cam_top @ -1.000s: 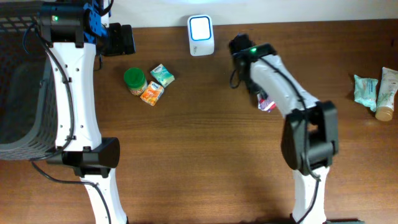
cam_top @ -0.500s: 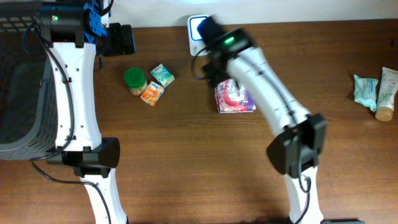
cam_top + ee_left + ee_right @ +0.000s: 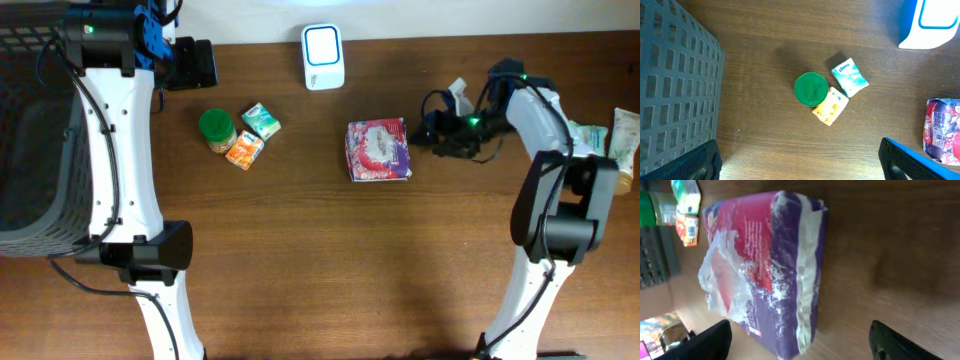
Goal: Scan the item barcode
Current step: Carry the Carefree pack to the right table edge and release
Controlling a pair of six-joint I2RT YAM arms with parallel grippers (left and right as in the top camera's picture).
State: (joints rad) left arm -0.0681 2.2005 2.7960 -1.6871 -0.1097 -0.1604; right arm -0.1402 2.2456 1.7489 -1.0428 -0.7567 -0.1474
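Observation:
The item, a purple and red plastic-wrapped package (image 3: 378, 150), lies flat on the wooden table below and to the right of the white barcode scanner (image 3: 323, 57). My right gripper (image 3: 434, 136) hovers just to the right of the package, open and holding nothing. In the right wrist view the package (image 3: 765, 265) fills the area ahead of the right gripper (image 3: 800, 347), whose dark fingertips (image 3: 710, 340) stand wide apart. At the back left my left gripper (image 3: 195, 63) stands open and empty; in its wrist view the left gripper (image 3: 800, 170) looks down on the table.
A green-lidded jar (image 3: 216, 125), a teal packet (image 3: 262, 121) and an orange packet (image 3: 244, 150) sit left of the scanner. A grey basket (image 3: 30, 130) fills the left edge. Another teal packet (image 3: 588, 145) and a tube (image 3: 622, 150) lie at the far right.
My right gripper swung the package left toward the scanner, let it go on the table, and pulled back to the right, open. The left arm has not moved.

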